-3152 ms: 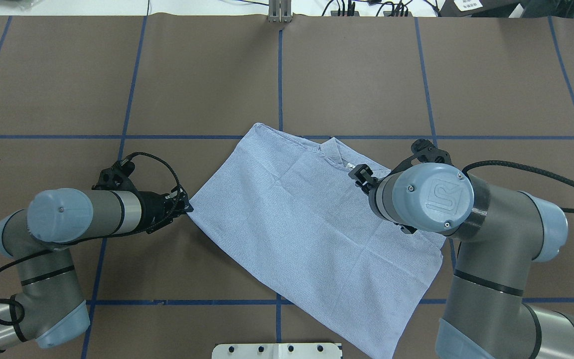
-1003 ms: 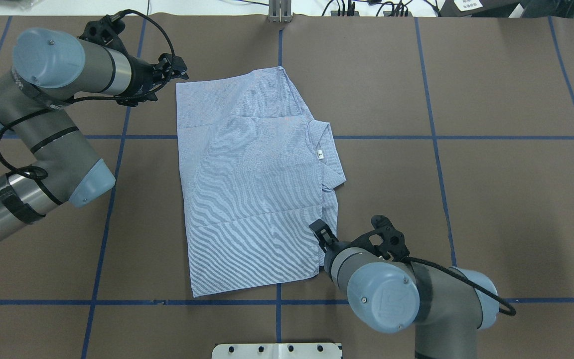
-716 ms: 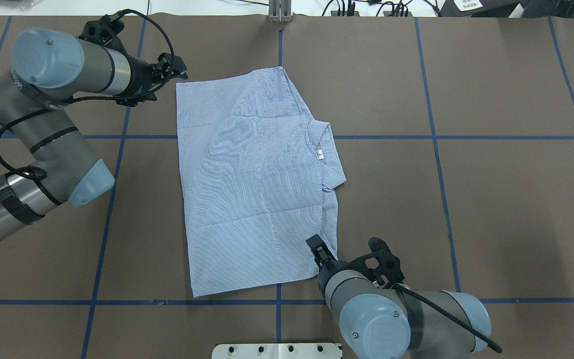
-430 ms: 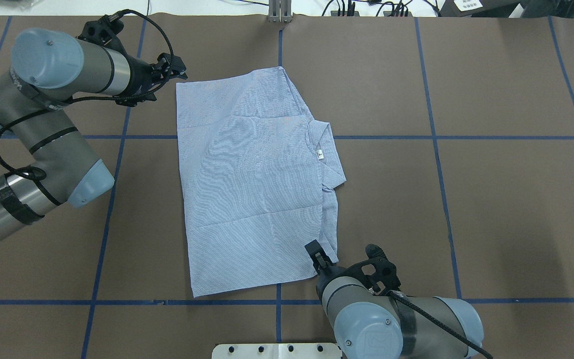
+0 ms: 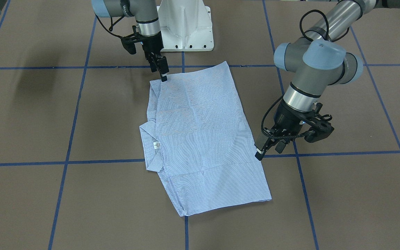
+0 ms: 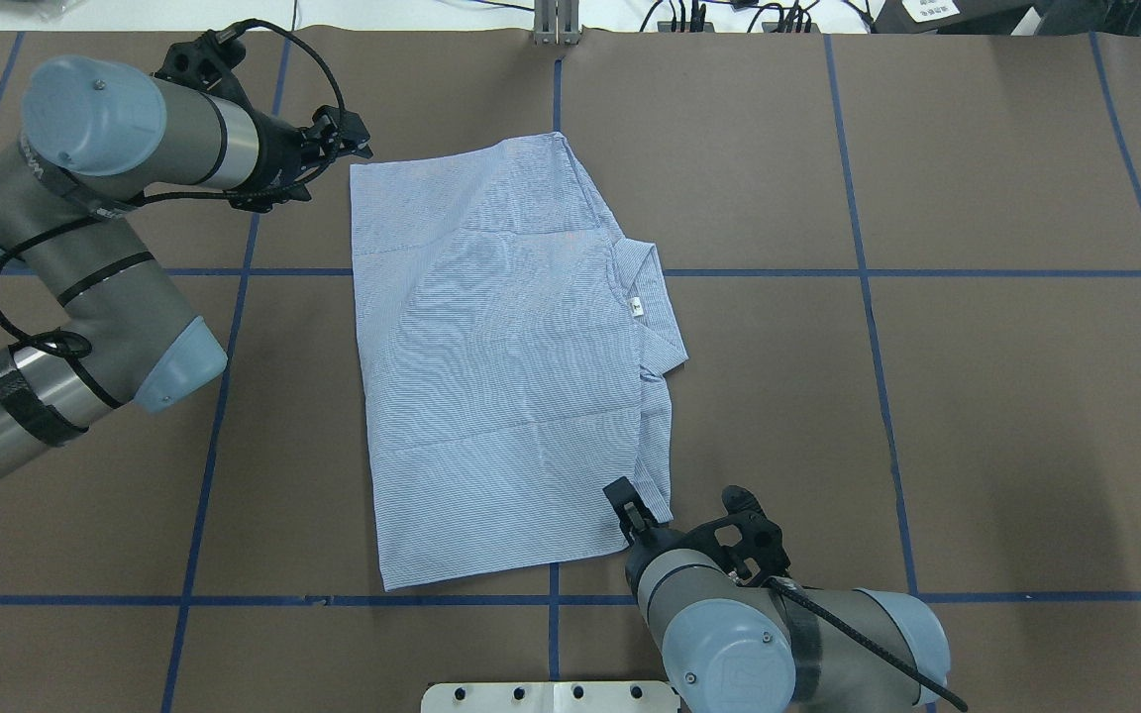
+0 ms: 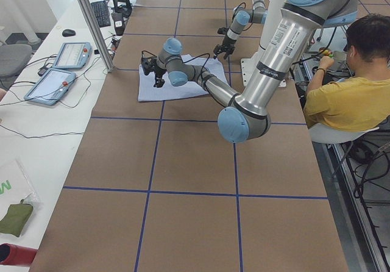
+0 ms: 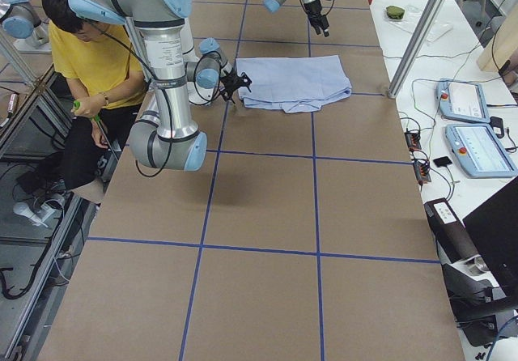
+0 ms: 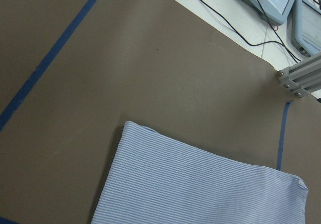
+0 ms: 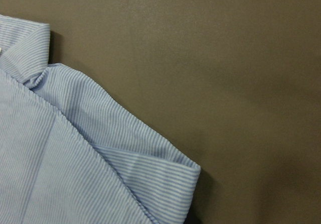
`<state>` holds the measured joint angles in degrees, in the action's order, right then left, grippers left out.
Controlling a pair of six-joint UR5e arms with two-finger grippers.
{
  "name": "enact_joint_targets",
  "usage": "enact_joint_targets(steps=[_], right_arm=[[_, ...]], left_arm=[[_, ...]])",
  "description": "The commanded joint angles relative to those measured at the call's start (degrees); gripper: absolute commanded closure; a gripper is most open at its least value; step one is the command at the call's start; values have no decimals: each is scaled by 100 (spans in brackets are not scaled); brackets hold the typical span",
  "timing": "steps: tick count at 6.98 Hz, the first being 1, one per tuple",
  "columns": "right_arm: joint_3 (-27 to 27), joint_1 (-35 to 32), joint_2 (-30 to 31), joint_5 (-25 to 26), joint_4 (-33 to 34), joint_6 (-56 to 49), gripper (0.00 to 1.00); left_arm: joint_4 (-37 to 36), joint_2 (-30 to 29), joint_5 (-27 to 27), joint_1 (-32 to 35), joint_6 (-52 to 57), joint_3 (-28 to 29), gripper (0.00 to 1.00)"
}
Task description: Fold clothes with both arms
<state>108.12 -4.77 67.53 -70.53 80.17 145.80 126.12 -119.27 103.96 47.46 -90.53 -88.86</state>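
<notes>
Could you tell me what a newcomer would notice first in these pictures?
A light blue striped shirt lies folded flat in the middle of the brown table, its collar toward the robot's right. The left gripper is beside its far left corner, the right gripper at its near right corner.

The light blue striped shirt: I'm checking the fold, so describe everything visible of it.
The light blue, finely white-striped shirt lies flat on the brown table, folded into a rough rectangle, no sleeves showing. Its collar, with a small white neck label, juts out on the robot's right. The right gripper is at its near right corner, the left gripper beside its far left corner; contact is unclear.
</notes>
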Motion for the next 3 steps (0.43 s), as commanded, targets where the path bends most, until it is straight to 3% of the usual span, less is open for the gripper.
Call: enact_joint_targets(steps=[1,2,3], right_arm=[[-63,-42,-38,4,-36,27,0],[-72,-138,-143,-5,-54,45,1],[-72,-191,-161,-5,-45,54,13]], left_arm=[[0,-9,1,0,0,0,6],[0,0,-7,0,0,0,6],[0,-9,-8,0,0,0,6]])
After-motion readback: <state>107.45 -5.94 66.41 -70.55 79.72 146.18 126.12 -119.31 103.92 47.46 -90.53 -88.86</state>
